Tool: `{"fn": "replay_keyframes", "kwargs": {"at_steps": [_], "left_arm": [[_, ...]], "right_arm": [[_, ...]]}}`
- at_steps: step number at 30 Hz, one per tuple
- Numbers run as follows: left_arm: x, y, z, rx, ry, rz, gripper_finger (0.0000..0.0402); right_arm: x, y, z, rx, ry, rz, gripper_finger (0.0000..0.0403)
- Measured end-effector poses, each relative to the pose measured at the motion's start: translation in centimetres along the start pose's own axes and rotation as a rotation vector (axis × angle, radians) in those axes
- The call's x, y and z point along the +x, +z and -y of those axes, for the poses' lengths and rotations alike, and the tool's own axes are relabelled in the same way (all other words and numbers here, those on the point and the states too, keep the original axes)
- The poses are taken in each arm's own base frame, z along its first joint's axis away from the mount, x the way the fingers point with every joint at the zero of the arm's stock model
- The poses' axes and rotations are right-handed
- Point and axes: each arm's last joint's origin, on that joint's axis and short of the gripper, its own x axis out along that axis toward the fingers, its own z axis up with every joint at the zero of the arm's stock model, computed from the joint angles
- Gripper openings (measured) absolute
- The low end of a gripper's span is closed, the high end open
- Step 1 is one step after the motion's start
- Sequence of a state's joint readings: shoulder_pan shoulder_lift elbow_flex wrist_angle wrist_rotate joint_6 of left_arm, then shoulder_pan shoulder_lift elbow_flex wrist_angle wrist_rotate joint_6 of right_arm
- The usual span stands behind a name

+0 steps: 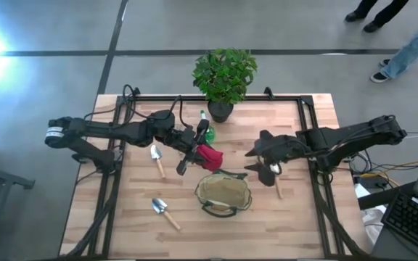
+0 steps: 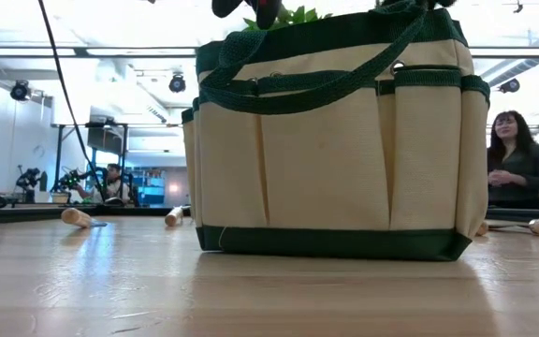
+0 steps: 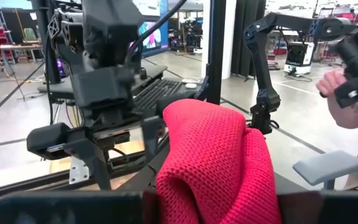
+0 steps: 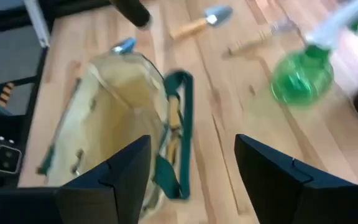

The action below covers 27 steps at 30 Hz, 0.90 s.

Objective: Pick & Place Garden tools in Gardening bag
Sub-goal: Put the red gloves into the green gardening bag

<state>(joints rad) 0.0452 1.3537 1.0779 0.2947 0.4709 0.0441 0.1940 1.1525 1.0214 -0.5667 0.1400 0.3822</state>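
Observation:
My left gripper [image 1: 199,151] is shut on a red knitted piece [image 1: 210,155], held above the table just far-left of the gardening bag [image 1: 223,194]. The bag stands upright on its base, open end up, and fills the low view [image 2: 335,140]. My right gripper [image 1: 254,154] is open and empty, right of the red piece and above the table; its wrist view looks down into the bag [image 4: 114,124]. A green spray bottle [image 1: 207,132] stands by the plant pot. Two trowels [image 1: 156,158] [image 1: 164,212] lie to the left. Another wooden-handled tool [image 1: 276,177] lies under the right arm. My left gripper pinches the red knitted piece between its two fingers, coming from the table's left. The fabric bulges out past the fingers in a folded lump [image 3: 213,155]; the place of contact is hidden at the picture's lower edge. The piece is lifted clear of the table.
A leafy plant in a dark pot [image 1: 222,76] stands at the table's far edge. Dark rails [image 1: 310,123] run along the table's sides. People stand in the room beyond [image 2: 517,159]. In the right wrist view two trowels lie past the bag.

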Motion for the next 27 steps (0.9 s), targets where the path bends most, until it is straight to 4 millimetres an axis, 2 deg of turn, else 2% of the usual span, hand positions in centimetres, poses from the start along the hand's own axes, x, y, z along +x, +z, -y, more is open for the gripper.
{"fn": "replay_keyframes", "kwargs": {"at_steps": [12,20,27], "left_arm": [[0.0,-0.3,0.0,0.021,0.0,-0.026,0.0089],[0.0,-0.3,0.0,0.048,-0.002,-0.026,0.0089],[0.0,-0.6,0.0,0.051,0.021,-0.048,0.0089]], "right_arm": [[-0.8,-3.9,1.7,0.086,-0.017,-0.032,0.0154],[-1.8,-6.4,3.2,0.16,-0.108,0.025,0.0095],[-2.5,-7.8,4.1,0.205,-0.168,0.082,0.0062]]}}
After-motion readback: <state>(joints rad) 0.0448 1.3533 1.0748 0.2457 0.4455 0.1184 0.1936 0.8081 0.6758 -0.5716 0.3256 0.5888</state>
